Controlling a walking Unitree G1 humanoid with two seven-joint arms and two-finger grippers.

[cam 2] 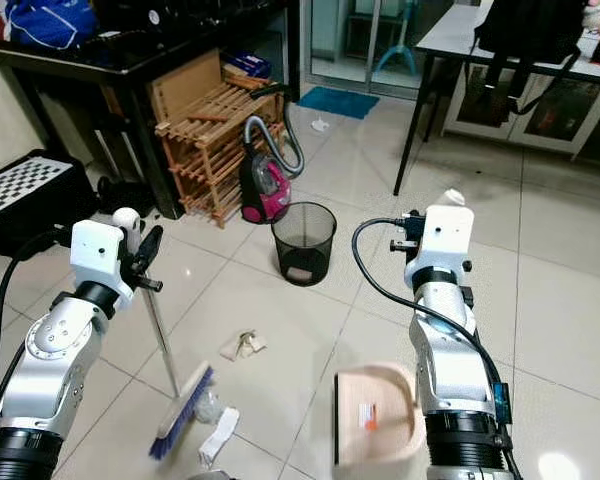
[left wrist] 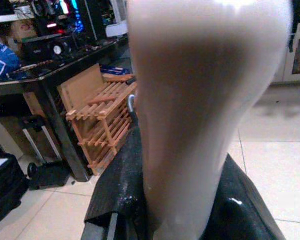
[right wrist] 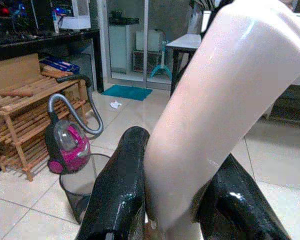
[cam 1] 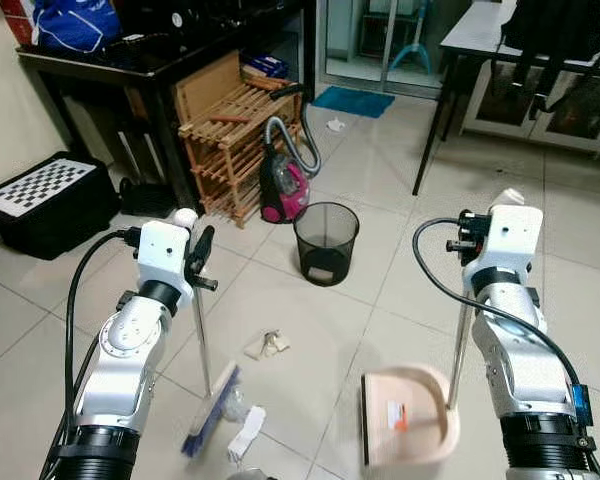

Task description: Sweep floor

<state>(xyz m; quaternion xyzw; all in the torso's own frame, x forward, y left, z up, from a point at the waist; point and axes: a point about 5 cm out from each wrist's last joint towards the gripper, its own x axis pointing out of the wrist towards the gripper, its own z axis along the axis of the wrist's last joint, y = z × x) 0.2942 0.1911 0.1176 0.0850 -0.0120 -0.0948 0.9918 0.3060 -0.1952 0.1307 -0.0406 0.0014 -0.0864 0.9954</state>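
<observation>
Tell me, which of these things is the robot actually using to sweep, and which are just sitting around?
For the sweeping:
broom in the left gripper
dustpan in the right gripper
paper scraps on the floor
mesh bin

Just lying about:
pink vacuum cleaner
wooden rack
checkered board
blue mat

Open tile between the broom [cam 1: 212,405] and dustpan [cam 1: 408,414], so there's room to move. Ahead, the wire bin [cam 1: 326,241], pink vacuum [cam 1: 283,186] and wooden rack [cam 1: 232,140] crowd the left.
</observation>
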